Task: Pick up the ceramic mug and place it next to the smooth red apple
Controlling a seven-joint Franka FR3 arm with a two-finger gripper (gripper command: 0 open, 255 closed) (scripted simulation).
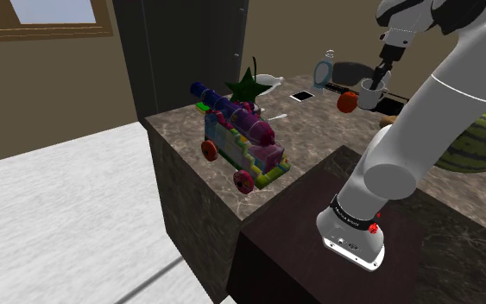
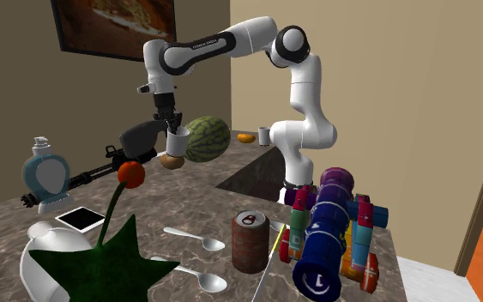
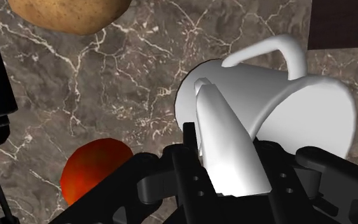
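The arm (image 2: 301, 90) stands tall off its base, folds at the high elbow, and the forearm runs out level toward the second exterior view's left. The wrist (image 2: 164, 96) drops straight down and the gripper (image 2: 173, 126) points at the worktop. From the shoulder view the arm sweeps up and away from the stand. At the wrist camera, the black fingers are clamped on the rim of the white mug (image 3: 292, 105), which hangs tilted in the grasp.
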